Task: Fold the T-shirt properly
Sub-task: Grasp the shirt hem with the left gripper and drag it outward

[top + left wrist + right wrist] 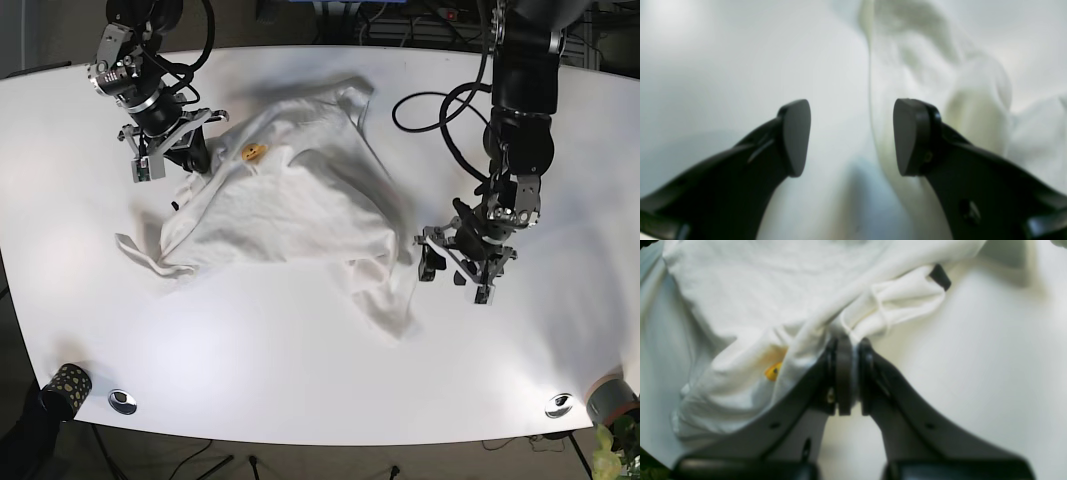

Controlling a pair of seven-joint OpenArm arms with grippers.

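White T-shirt (pixel 290 205) lies crumpled on the white table (pixel 300 370), roughly mid-table, spread unevenly w/ folds; one part trails down toward the near edge, a narrow tip sticks out at the shirt's left in base view. Small yellow-orange print (pixel 253 152) shows near the shirt's upper left part, also seen in right wrist view (pixel 773 371).

Right gripper (pixel 190 150) sits at the shirt's upper left corner, jaws pressed together w/ a bunch of shirt fabric pinched between them; right wrist view shows cloth (pixel 853 320) gathered right at the fingertips (pixel 844 350), a hemmed fold draping off to one side.

Left gripper (pixel 455 270) is off the shirt's right side, just beside its edge, low over the table. Jaws apart, nothing between them; left wrist view shows both dark pads (pixel 796 136) separated w/ a clear gap, blurry shirt fabric (pixel 933 66) beyond them.

Black cable (pixel 440 110) loops hang from the left arm, beside it, above the table.
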